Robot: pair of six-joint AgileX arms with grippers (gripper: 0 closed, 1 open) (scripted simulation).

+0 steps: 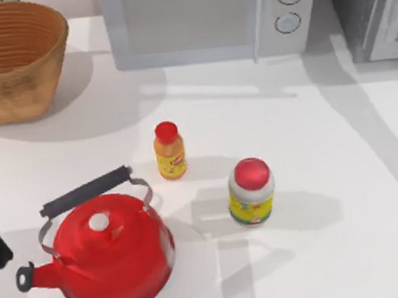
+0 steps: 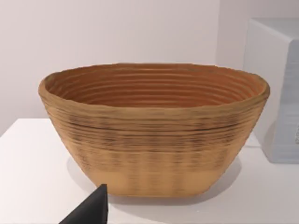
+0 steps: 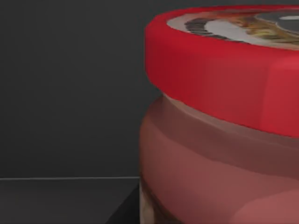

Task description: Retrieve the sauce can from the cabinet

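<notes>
1. The sauce can (image 3: pixel 219 126) is seen very close in the right wrist view – a red rim around a pale printed top, with a dark red-orange body below it.
2. The can is surrounded by dark grey walls and stands on a dark floor, so it is placed inside the cabinet (image 1: pixel 372 9), which is found at the far right corner of the table (image 1: pixel 340 149) in the top view.
3. Whether the right gripper is released or clenched around the can cannot be told.
4. The left arm is kept at the table's left edge, where a dark part of it is seen in the top view just beside the kettle (image 1: pixel 107 253).
5. A dark fingertip (image 2: pixel 91 210) of the left gripper is caught in the left wrist view, pointed toward the woven basket (image 2: pixel 154 135); its state cannot be told either.
6. The basket is set at the far left corner of the table, with a white microwave (image 1: pixel 207 18) beside it along the back edge.
7. Near the table's middle, a small orange bottle (image 1: pixel 170 152) with a red cap is stood upright.
8. A red-capped jar (image 1: pixel 251 192) with a yellow-green label is placed to the right of the bottle and nearer the front – the two are apart.
9. The red kettle, with a dark handle, is set at the front left.
</notes>
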